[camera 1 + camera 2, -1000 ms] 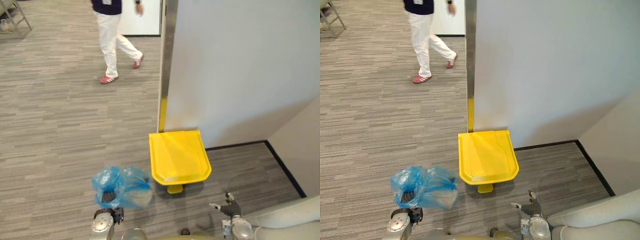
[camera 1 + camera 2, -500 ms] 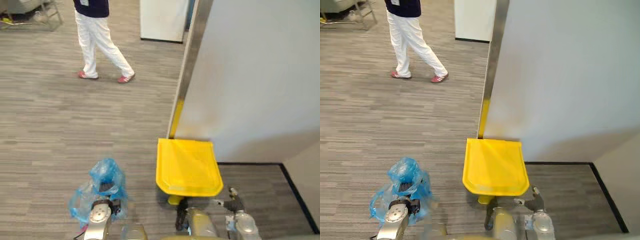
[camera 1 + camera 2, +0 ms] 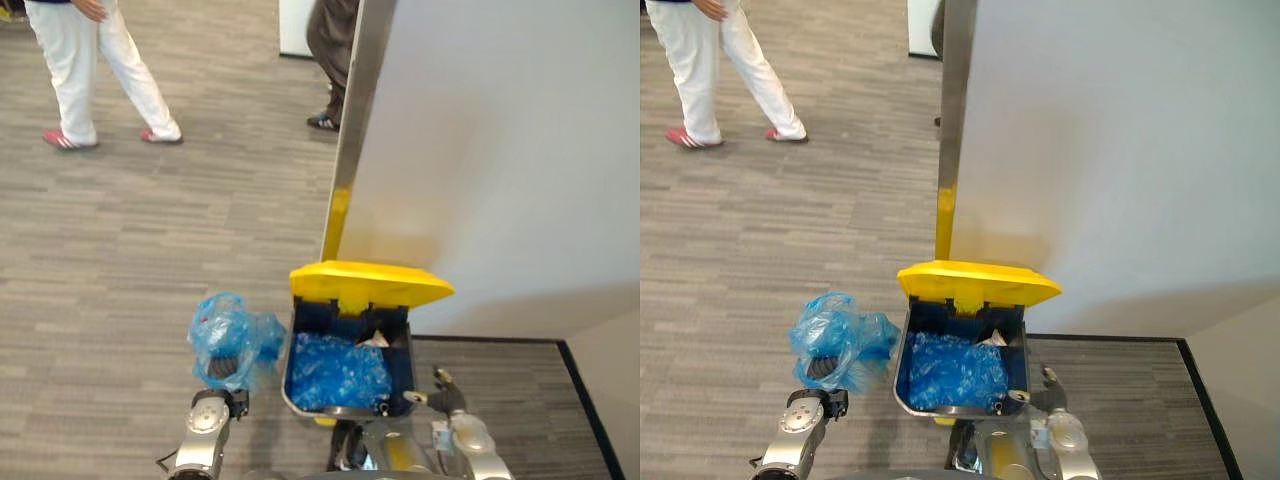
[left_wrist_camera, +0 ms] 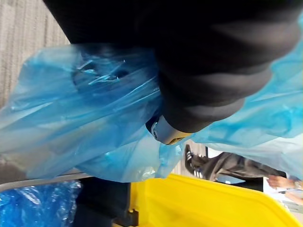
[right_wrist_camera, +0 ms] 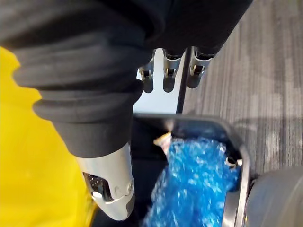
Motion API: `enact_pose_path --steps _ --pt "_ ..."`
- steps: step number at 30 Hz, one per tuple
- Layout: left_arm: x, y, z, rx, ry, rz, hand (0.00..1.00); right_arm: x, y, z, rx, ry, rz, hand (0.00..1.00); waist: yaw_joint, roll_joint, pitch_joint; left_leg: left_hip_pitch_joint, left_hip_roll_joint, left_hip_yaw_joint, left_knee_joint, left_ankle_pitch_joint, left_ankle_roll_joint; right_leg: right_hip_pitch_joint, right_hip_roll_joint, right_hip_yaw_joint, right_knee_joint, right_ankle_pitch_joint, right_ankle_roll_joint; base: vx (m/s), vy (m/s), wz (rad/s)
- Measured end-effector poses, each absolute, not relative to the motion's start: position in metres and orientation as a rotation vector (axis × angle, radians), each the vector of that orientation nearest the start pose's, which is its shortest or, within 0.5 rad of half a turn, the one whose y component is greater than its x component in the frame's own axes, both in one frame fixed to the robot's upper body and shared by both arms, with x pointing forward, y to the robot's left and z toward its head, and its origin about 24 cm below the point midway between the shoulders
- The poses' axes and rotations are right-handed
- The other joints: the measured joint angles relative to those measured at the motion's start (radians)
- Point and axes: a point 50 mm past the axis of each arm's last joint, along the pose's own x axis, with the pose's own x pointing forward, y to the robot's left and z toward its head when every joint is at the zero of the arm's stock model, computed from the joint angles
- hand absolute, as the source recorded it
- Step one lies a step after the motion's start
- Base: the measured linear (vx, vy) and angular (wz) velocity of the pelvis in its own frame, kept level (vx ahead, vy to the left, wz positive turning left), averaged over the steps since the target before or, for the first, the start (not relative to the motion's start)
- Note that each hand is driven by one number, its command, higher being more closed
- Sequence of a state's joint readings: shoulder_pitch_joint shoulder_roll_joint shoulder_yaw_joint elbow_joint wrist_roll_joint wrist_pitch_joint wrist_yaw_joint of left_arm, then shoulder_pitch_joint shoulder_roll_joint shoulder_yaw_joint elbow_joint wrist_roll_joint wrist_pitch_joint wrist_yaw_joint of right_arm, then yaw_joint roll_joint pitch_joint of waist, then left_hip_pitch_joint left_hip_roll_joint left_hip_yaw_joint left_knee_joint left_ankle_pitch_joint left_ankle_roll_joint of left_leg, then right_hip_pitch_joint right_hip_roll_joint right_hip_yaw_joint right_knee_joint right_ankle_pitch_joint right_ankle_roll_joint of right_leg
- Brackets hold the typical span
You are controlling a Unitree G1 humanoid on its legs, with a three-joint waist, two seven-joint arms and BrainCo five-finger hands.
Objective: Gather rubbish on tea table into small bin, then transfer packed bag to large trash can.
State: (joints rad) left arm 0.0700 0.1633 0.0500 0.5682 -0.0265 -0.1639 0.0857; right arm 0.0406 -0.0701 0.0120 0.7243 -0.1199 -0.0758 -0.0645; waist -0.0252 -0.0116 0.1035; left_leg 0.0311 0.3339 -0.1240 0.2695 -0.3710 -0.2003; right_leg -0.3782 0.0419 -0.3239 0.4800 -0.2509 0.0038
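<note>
Nearest: left arm comes in low on the left. The left hand is wrapped in the crumpled film of the packed blue bag, so its grip cannot be told. The bag bulges out just past the wrist, the hand's dark fingers showing through the plastic. It sits to the left of the large trash can, just beside that can's left wall and outside its opening. Whether it rests on the floor cannot be told.

Right hand: low on the right, just beside the can's near right corner. Relaxed and loosely spread, holding nothing. Its wrist view looks past the silver-grey tips into the can.

Trash can: dark blue body, yellow lid raised and tilted back towards the wall. Inside it, a crumpled blue liner with a pale scrap at the back edge.

Behind the can: a white wall with a metal edge strip, yellow at its foot.

Farthest: grey striped carpet. A person in white trousers and red shoes at far left. A second person's dark trouser leg and shoe beside the metal strip.
</note>
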Motion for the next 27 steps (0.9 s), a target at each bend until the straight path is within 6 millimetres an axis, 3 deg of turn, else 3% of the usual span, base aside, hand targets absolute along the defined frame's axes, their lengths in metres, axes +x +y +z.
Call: enact_pose_path --steps 1,2,3,4,8,9,11,12,14,20,27 --pt "0.195 0.216 -0.075 0.141 0.461 0.189 1.0 0.195 -0.158 -0.104 -0.218 0.631 0.043 0.0 0.0 -0.001 0.003 -0.09 -0.023 -0.002 0.154 -0.019 0.003 -0.022 -0.012 0.002 0.008 0.011 -0.005 -0.16 -0.025 0.45" --pt "0.195 0.215 -0.076 0.141 0.462 0.188 1.0 0.202 -0.153 -0.099 -0.228 0.605 0.068 0.0 0.004 0.002 0.005 -0.123 -0.026 0.006 0.198 -0.025 0.011 -0.03 -0.014 0.004 0.018 0.012 -0.003 -0.22 -0.013 0.14" --pt "0.195 0.216 -0.075 0.142 0.46 0.19 1.0 0.222 -0.14 -0.087 -0.247 0.537 0.121 0.0 0.02 0.022 0.016 -0.135 -0.024 0.009 0.215 -0.033 0.001 -0.049 -0.009 0.021 0.041 0.014 0.0 -0.21 -0.029 0.11" --pt "0.202 0.214 -0.07 0.146 0.433 0.186 1.0 0.249 -0.122 -0.065 -0.261 0.426 0.176 0.0 0.023 0.016 0.022 -0.148 -0.026 0.0 0.185 -0.056 -0.007 -0.073 -0.009 0.03 0.051 0.021 0.009 -0.25 -0.045 0.16" --pt "0.209 0.212 -0.06 0.159 0.381 0.174 1.0 0.304 -0.088 -0.007 -0.281 0.193 0.25 0.0 0.073 0.008 0.052 -0.181 -0.04 -0.022 0.118 0.001 -0.024 -0.097 -0.002 0.05 -0.016 0.071 -0.001 -0.14 -0.062 0.2" --pt "0.213 0.21 -0.056 0.157 0.355 0.166 1.0 0.325 -0.083 0.019 -0.301 0.106 0.248 0.0 0.074 0.016 0.077 -0.198 -0.042 -0.037 0.12 0.012 -0.028 -0.099 -0.001 0.042 -0.043 0.088 -0.007 -0.08 -0.061 0.24" --pt "0.219 0.205 -0.047 0.147 0.312 0.145 1.0 0.349 -0.084 0.05 -0.345 0.022 0.229 0.0 0.08 0.032 0.097 -0.249 -0.059 -0.033 0.221 0.004 -0.028 -0.111 -0.005 0.023 -0.06 0.112 -0.029 -0.09 0.006 0.2" --pt "0.229 0.203 -0.037 0.151 0.264 0.123 1.0 0.359 -0.093 0.064 -0.367 -0.009 0.19 0.0 0.091 0.024 0.119 -0.27 -0.072 -0.012 0.253 -0.004 -0.017 -0.113 -0.012 0.02 -0.06 0.121 -0.037 -0.1 0.042 0.15" --pt "0.245 0.201 -0.017 0.158 0.167 0.097 1.0 0.37 -0.106 0.079 -0.395 -0.039 0.134 0.0 0.095 -0.002 0.159 -0.276 -0.08 -0.006 0.23 0.002 -0.015 -0.113 -0.026 0.019 -0.049 0.129 -0.03 -0.09 0.017 0.19" --pt "0.269 0.181 0.015 0.163 0.02 -0.001 1.0 0.375 -0.123 0.087 -0.442 -0.053 0.1 0.0 0.095 -0.005 0.2 -0.277 -0.089 -0.009 0.227 0.002 -0.015 -0.113 -0.028 0.025 -0.056 0.143 -0.032 -0.01 0.004 0.01" --pt "0.286 0.117 0.06 0.136 -0.183 -0.242 1.0 0.377 -0.13 0.093 -0.47 -0.071 0.095 0.0 0.075 -0.006 0.225 -0.251 -0.088 0.024 0.222 -0.003 -0.008 -0.114 -0.02 0.055 -0.046 0.145 -0.035 0.02 0.0 -0.12"
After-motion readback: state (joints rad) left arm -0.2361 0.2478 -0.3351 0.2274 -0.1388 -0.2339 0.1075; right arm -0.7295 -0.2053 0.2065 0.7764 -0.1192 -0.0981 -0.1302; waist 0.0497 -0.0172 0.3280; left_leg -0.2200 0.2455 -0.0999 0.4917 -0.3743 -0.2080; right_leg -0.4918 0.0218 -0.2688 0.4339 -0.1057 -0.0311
